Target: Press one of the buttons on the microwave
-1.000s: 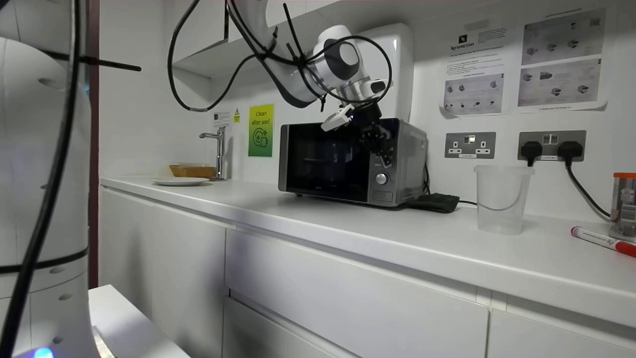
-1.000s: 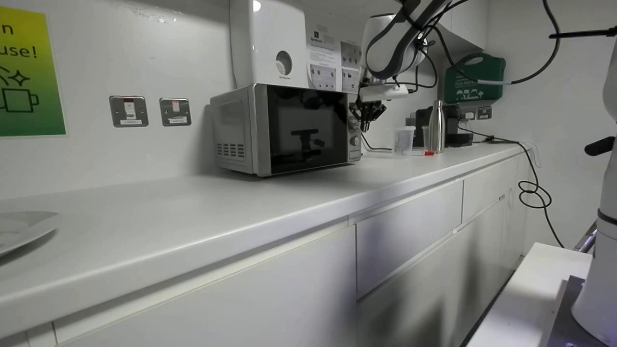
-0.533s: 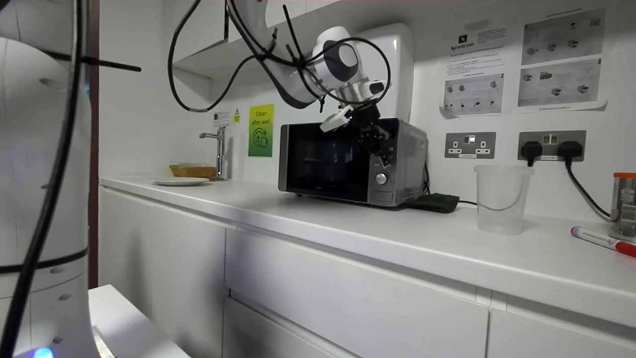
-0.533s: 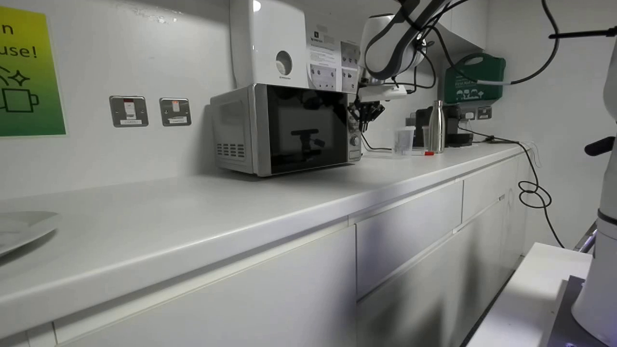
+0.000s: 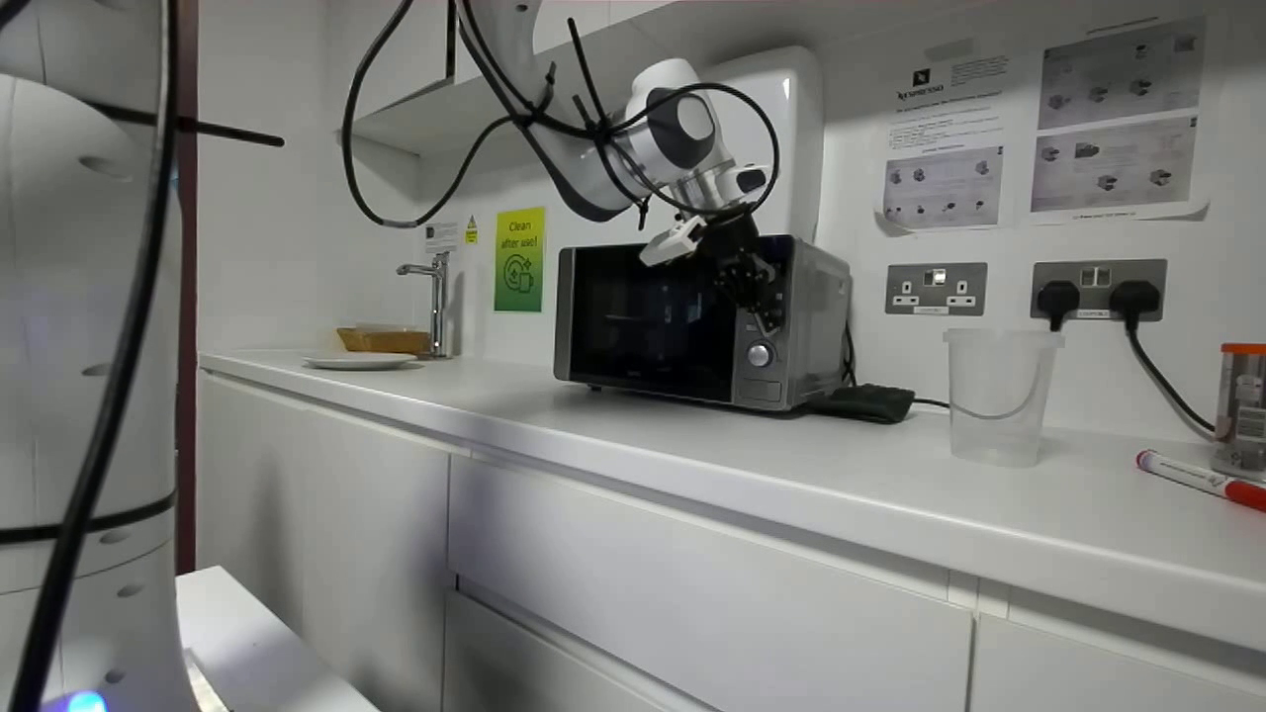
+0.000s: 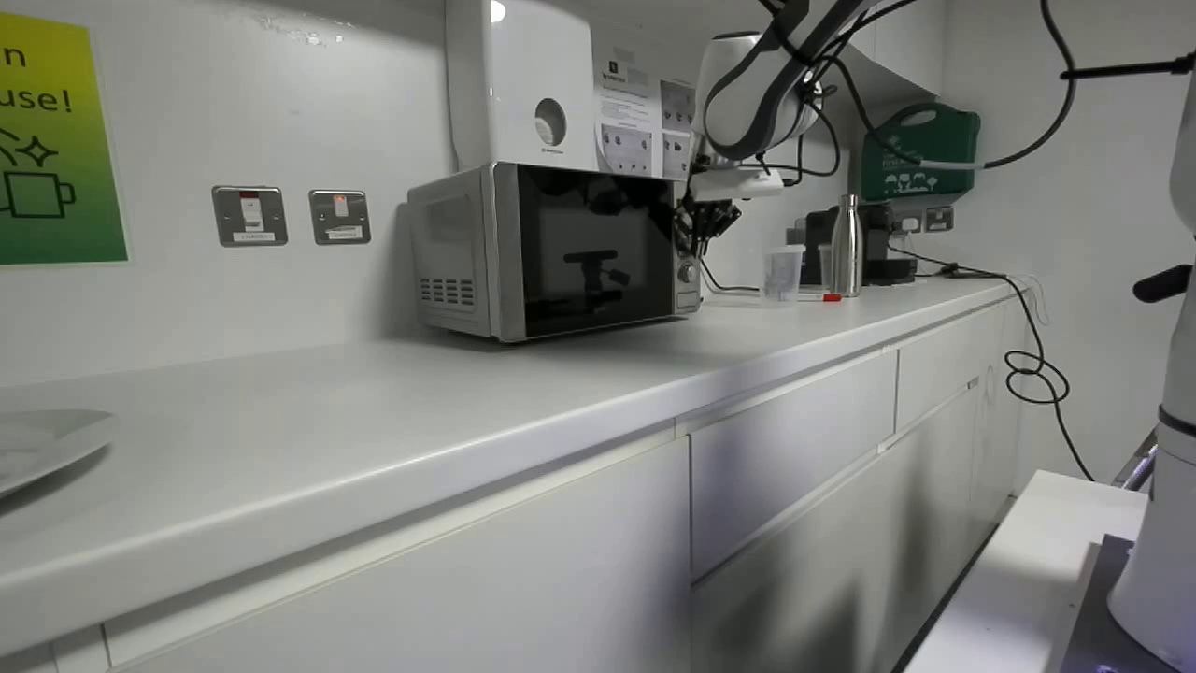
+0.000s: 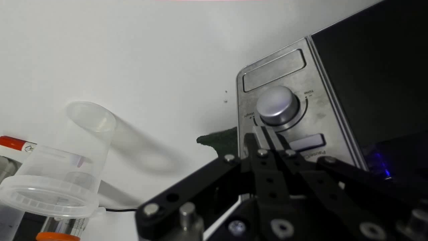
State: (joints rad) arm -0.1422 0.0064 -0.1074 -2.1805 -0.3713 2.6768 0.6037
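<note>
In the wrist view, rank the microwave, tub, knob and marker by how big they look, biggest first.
Microwave, though cut off by the frame
Tub
Knob and marker: unsure, since the marker shows partly through the tub

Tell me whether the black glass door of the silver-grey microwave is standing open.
No, in both exterior views the black glass door sits flush with the front of the silver-grey microwave.

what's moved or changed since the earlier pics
In an exterior view, the end effector has edged left, toward the control strip of the microwave; a black cable shifted slightly. Nothing was gripped or released. The microwave, clear tub and plate stayed put.
</note>
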